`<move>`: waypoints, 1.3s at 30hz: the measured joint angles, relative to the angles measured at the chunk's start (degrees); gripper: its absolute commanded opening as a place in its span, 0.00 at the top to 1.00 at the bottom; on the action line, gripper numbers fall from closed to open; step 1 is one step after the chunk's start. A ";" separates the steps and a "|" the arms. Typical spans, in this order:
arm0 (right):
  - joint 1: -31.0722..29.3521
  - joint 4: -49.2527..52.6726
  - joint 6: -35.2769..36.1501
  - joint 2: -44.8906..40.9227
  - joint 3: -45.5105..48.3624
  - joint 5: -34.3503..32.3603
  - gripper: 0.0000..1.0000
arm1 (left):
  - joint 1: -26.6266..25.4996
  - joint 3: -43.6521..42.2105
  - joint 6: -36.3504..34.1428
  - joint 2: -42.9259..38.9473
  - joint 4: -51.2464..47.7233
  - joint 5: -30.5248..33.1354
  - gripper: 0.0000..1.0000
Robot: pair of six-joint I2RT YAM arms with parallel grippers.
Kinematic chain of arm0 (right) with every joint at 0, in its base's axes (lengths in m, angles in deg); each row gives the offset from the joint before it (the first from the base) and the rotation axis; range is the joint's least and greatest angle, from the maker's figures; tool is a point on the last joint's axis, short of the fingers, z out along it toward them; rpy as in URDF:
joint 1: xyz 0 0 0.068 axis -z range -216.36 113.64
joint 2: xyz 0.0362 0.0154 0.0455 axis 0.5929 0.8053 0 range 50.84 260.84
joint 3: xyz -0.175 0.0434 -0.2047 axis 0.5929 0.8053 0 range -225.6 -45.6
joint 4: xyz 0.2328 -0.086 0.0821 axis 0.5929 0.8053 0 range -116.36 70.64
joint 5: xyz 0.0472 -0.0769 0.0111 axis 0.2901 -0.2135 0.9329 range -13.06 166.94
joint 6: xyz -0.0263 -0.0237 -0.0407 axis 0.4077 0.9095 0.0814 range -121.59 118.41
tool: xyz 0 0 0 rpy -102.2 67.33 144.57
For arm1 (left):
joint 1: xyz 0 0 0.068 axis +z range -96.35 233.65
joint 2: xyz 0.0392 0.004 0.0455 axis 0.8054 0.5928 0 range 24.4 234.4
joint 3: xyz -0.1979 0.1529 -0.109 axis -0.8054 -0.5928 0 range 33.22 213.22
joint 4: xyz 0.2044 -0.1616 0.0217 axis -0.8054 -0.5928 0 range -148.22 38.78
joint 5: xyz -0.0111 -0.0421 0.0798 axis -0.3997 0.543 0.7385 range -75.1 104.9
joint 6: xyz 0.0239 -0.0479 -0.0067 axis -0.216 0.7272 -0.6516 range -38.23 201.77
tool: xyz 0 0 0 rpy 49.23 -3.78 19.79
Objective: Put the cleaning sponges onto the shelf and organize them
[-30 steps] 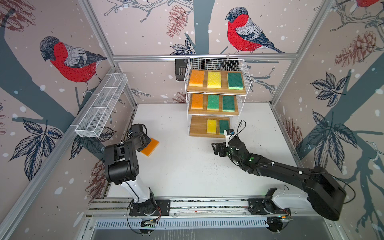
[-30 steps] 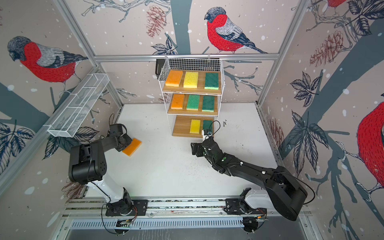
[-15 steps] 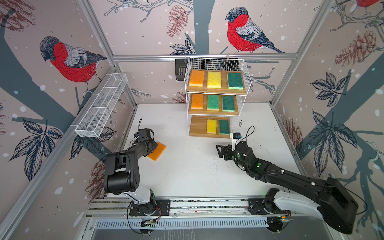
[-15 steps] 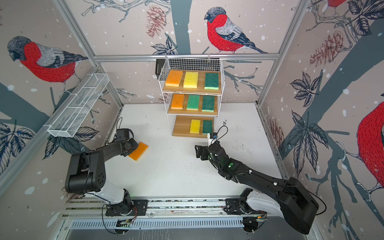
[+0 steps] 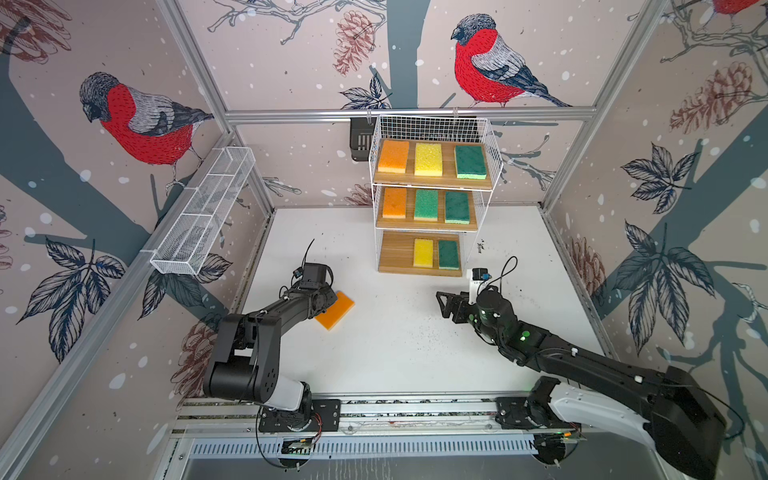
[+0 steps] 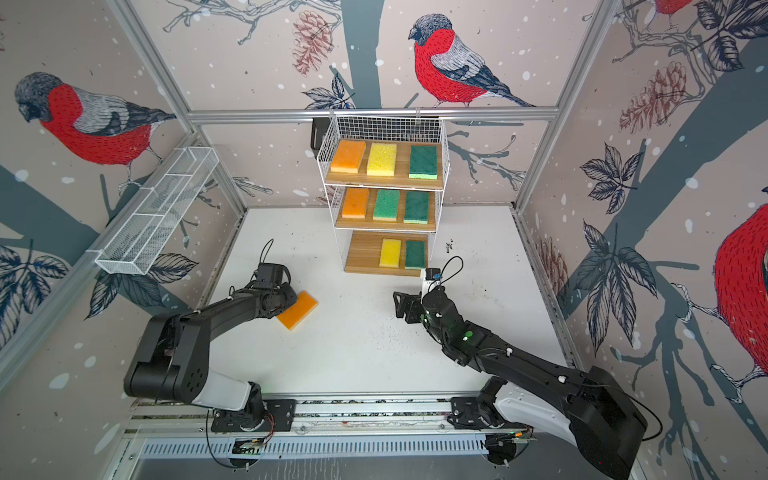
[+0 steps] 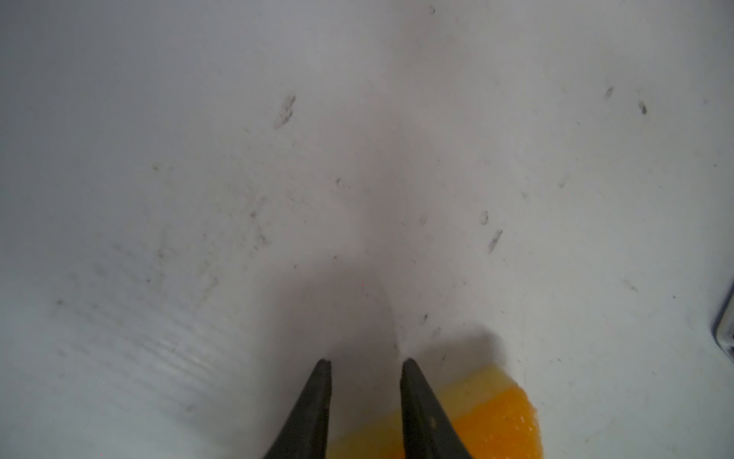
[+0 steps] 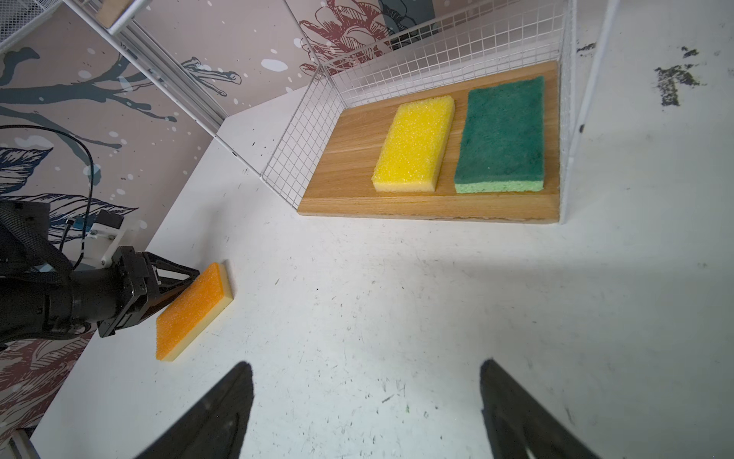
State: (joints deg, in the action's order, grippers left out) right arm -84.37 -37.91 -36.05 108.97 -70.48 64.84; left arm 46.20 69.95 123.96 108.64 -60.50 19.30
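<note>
Orange sponge [image 5: 337,311] noted flat on table [image 5: 395,357], left of shelf [image 5: 397,254]. Eight other sponges [image 5: 428,160] laid on shelf. Left gripper [image 7: 364,362] narrowly parted over sponge end; table seen between tips. Right gripper [image 8: 366,363] spread wide, empty.

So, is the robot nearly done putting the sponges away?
Nearly. Done: eight sponges sit on the shelf, three, three and two. In hand: the left pincer is at the last orange sponge on the table; I can't tell if it grips. The right pincer is open, empty. Still to do: that sponge goes in the bare spot on the bottom board.
</note>
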 measured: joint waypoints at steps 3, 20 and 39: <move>0.00 0.04 -0.20 -1.03 0.59 0.00 0.10 | -2.38 -0.50 1.33 -1.53 -2.08 -0.70 0.64; -0.55 1.86 -1.51 -4.26 1.53 0.00 0.10 | -9.84 -5.35 5.25 -12.35 -10.01 -10.71 0.48; -4.79 2.97 -1.95 -7.41 1.57 -1.70 0.09 | -16.17 4.63 -13.62 -14.32 -22.27 -10.16 0.11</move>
State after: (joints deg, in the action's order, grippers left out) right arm -89.16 -34.93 -37.99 101.56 -68.91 63.14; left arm 30.03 74.58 110.35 94.33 -82.77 9.14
